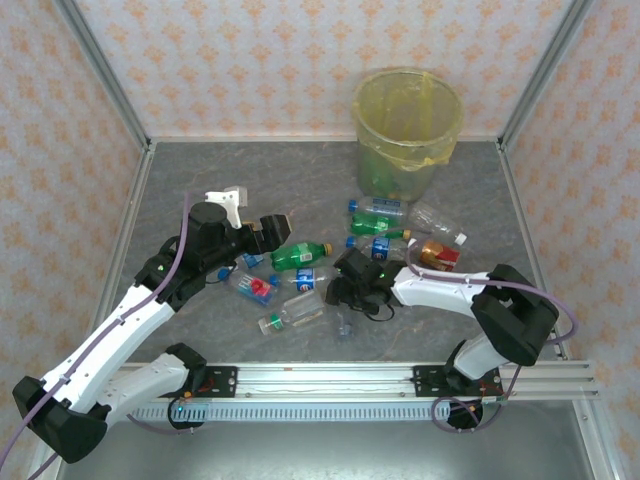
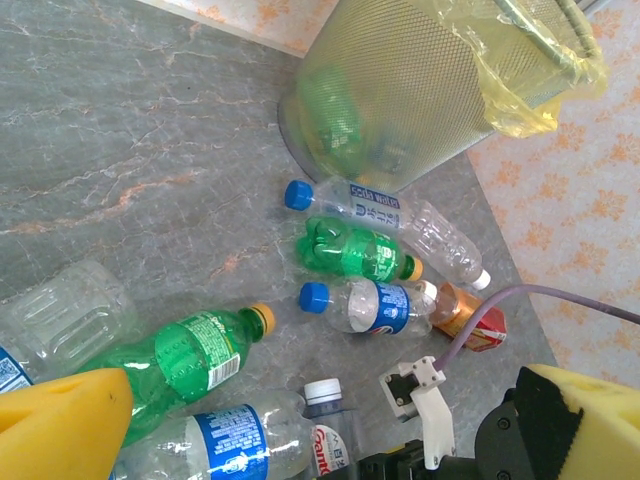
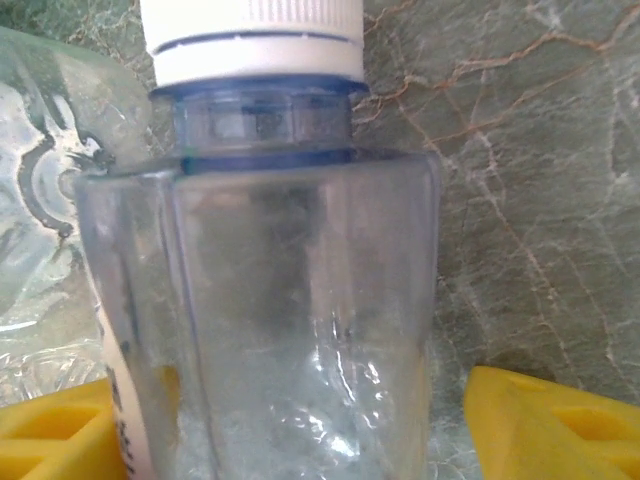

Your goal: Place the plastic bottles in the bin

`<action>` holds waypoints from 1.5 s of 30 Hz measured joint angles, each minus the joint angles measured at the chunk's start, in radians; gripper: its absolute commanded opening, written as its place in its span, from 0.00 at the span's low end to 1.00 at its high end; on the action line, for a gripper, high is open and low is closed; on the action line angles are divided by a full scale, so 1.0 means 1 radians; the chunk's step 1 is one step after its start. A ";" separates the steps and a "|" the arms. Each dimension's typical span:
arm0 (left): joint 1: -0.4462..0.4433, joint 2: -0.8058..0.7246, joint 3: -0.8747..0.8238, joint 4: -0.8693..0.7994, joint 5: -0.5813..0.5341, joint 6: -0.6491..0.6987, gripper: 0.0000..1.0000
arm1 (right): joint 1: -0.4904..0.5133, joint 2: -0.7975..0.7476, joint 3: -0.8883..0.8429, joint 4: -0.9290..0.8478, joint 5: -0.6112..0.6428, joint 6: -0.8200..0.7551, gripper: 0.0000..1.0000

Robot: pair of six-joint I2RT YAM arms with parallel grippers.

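Currently, bin stands upright at the counter's far edge, roughly one o'clock from centre; green shapes show through its wall. Many bottles lie on their sides, from the bin's six o'clock down to mid-counter. Left pincer spread wide, nothing between its pads; a green bottle with yellow cap lies just at its five o'clock. Right pincer spread too, pads on either side of a white-capped bottle, clear plastic, lying on the counter. Right pad stands clear of it; left-pad contact cannot be told.
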 measured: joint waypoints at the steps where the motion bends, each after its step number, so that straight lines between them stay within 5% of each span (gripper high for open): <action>1: 0.000 0.000 0.000 0.000 -0.002 0.000 0.99 | 0.000 0.000 0.000 0.000 0.000 0.000 0.71; 8: 0.000 0.001 0.000 0.000 -0.002 0.000 0.99 | 0.000 0.003 0.001 -0.017 0.026 0.009 0.61; 21: 0.000 0.043 0.000 0.019 0.011 -0.010 0.99 | 0.004 -0.058 0.049 -0.080 0.131 0.015 0.59; 45: 0.000 0.084 0.045 0.143 0.017 -0.035 0.99 | -0.249 -0.254 0.589 -0.229 0.613 -0.248 0.56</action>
